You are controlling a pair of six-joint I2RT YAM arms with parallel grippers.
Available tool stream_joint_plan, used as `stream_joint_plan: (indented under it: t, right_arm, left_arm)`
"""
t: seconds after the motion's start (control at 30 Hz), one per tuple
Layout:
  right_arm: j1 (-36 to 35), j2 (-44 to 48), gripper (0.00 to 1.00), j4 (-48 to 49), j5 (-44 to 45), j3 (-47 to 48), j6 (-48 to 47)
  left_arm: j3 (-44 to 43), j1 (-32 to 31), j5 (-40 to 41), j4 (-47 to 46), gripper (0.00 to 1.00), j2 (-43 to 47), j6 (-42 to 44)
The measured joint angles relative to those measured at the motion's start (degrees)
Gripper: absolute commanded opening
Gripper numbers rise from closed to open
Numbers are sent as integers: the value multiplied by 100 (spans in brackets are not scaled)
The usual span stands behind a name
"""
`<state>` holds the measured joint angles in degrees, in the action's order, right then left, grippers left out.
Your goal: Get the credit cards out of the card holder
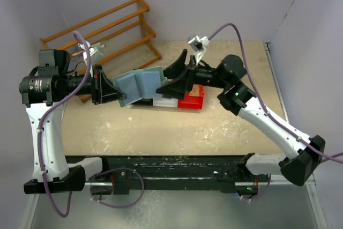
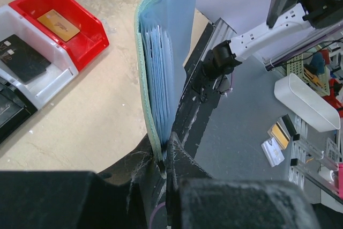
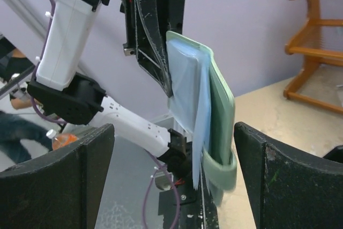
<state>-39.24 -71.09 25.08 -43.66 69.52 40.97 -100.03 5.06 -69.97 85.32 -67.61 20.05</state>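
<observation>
Card holder (image 1: 140, 84): hanging open like a book in the air between the two arms, above the row of bins.
Left gripper (image 2: 165, 156): clamping one edge of the card holder, its fingers pressing together on the grey-green cover and the pale blue pockets.
Right gripper (image 3: 172, 132): standing with its jaws wide apart, one finger to each side of the card holder, touching neither face.
Left wrist view alone: showing inside the bins, which the top view is mostly hiding under the card holder and the right gripper.
Red bin (image 2: 88, 41): holding an orange-gold card (image 2: 58, 24), lying flat.
White bin (image 2: 51, 87): sitting against the red bin and holding a black card (image 2: 21, 57), lying flat.
Black bin (image 2: 16, 119): sitting just beside the white bin, cut off by the picture's edge; contents too dark to tell.
Right wrist view alone: showing the pale pockets fanning apart and a grey-green band curling out at the card holder's lower end.
Top view: showing both arms meeting over the table (image 1: 161, 132), and a wooden rack (image 1: 102, 25) standing at the back left.
</observation>
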Motion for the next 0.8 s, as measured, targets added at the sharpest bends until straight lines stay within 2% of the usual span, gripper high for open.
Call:
stream_joint_plan:
  t: [0.1, 0.17, 0.23, 0.3, 0.37, 0.43, 0.5, 0.67, 0.8]
  right_arm:
    - [-323, -308, 79, -380, 87, 415, -326]
    - [-474, -472, 65, -638, 210, 629, -529]
    - [-553, -570, 48, -831, 306, 728, -693]
    - [-577, -592, 24, -964, 378, 730, -767]
    - [-595, -592, 1, -1025, 433, 730, -844]
    - [-610, -577, 0, -1088, 522, 730, -894]
    - [-614, -564, 0, -1161, 590, 730, -909]
    - [-614, -417, 0, -1298, 793, 671, -914]
    - [-614, -238, 0, -1287, 822, 590, -839]
  left_arm:
    - [0, 0, -52, 72, 1, 2, 85]
    - [-2, 0, -90, 173, 0, 0, 184]
    - [-7, 0, -125, 251, 1, 2, 229]
    - [-15, 0, -144, 291, 3, 2, 293]
    - [-15, 0, -153, 313, 13, 2, 332]
    - [-15, 0, -162, 321, 31, 0, 356]
    - [-15, 0, -157, 306, 41, 0, 356]
    - [61, 0, -50, 240, 50, 0, 365]
    - [87, 0, -31, 275, 51, -7, 476]
